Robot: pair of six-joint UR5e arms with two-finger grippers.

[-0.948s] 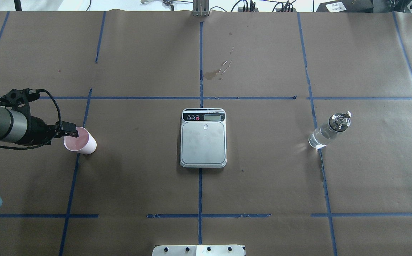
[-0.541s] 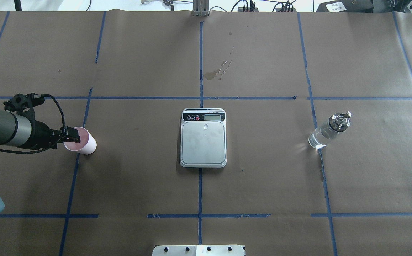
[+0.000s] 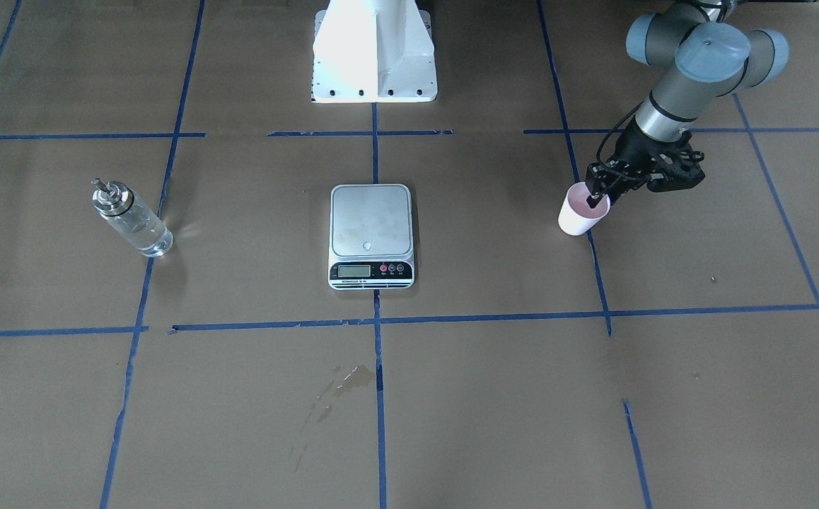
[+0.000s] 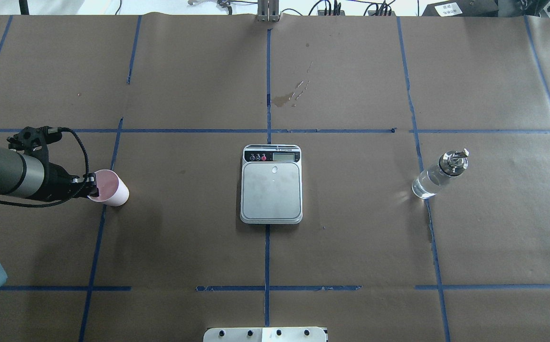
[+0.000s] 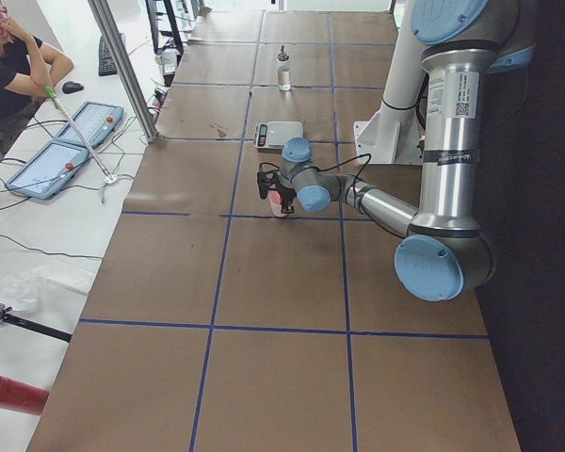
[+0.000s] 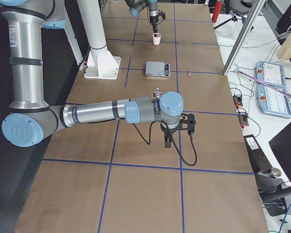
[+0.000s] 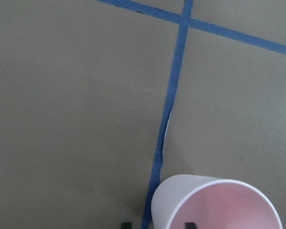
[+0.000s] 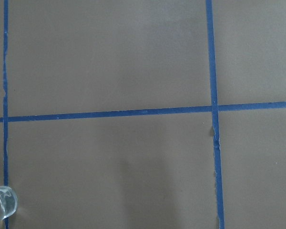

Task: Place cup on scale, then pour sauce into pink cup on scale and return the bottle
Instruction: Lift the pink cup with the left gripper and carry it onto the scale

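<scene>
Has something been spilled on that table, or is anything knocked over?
Yes: a dark, streaky stain marks the brown paper beyond the scale, beside the centre tape line, like splashed liquid. A small drop-like spot sits on the scale's plate. The cup and the bottle stand upright.

On the desk [image 4: 351,247] the scale [image 4: 271,192] sits midway — the cup [image 4: 113,191] well to its left, the bottle [image 4: 439,175] well to its right. The left hand [image 4: 93,192] straddles the cup's wall — one finger inside.
</scene>
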